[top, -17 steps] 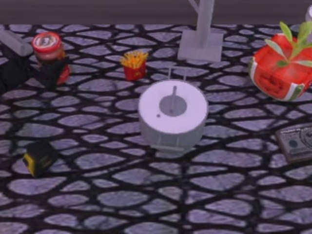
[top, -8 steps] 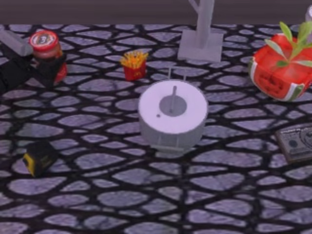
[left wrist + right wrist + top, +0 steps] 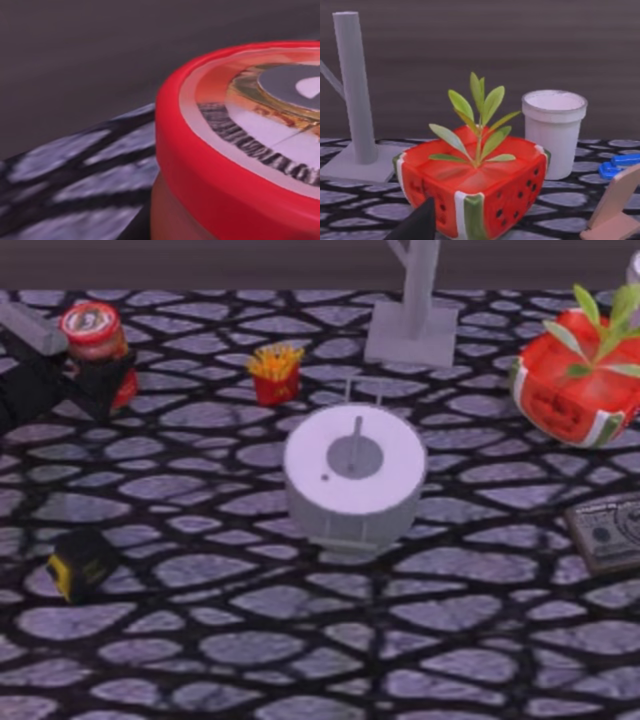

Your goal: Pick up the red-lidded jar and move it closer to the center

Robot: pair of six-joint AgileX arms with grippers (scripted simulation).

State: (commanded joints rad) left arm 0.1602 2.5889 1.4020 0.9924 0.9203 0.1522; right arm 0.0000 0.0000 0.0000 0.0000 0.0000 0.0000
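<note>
The red-lidded jar is at the far left of the table near the back edge, its red lid with a white round mark facing up. My left gripper is shut on the jar's body, with black fingers on both sides below the lid. In the left wrist view the lid fills most of the picture from very close, and the jaws themselves are hidden. My right arm is out of the top view. Only a dark part of my right gripper shows, in front of the watermelon planter.
A red carton of fries stands right of the jar, and a white round drum fills the centre. A white stand is at the back. The planter, a grey flat pad and a black-yellow block lie around.
The jar and my left gripper shifted slightly toward the back left over the first half second, then stayed nearly still. Nothing else moved.
</note>
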